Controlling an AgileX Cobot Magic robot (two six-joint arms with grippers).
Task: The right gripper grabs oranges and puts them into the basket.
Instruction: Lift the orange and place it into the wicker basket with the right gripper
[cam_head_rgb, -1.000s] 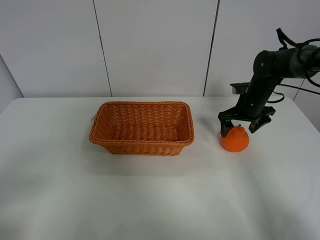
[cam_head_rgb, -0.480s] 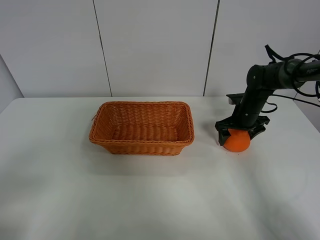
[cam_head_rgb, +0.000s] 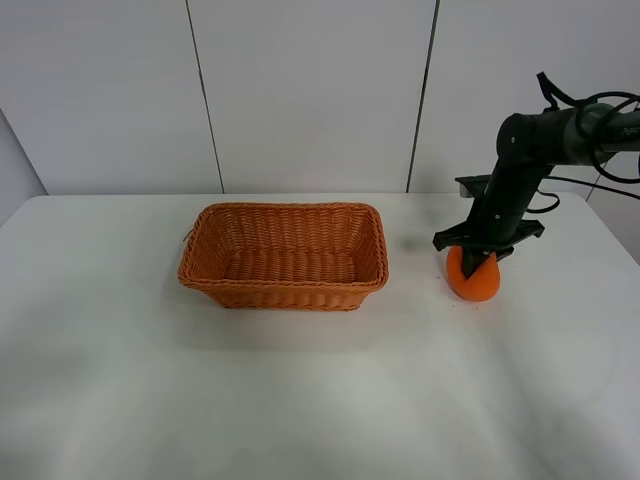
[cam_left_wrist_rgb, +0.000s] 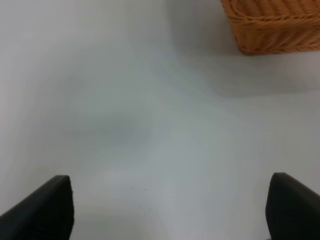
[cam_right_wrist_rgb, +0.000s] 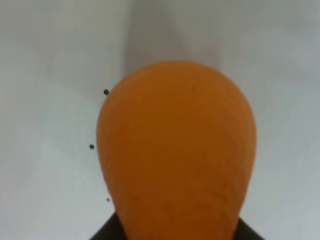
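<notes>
The orange sits to the right of the basket, near it but clearly apart, low over the white table; I cannot tell whether its underside touches the surface. The right gripper has its black fingers pressed down over the upper half of the fruit, so it looks clamped on it, though the right wrist view shows only dark finger roots beside the orange. From the high camera the fruit looks taller than wide and leans a little, its lower end kicked out to the right. Up close it reads as pear-shaped, its long axis running straight away from the palm, the narrower end nearest the palm. The knobby top and stem are hidden. To carry it well, I'd lift straight up until it clears the braided rim, travel left, and let go low over the middle. A round skin held high may roll out. The left gripper hangs with fingers spread wide, holding nothing, over bare table beside a basket corner.
</notes>
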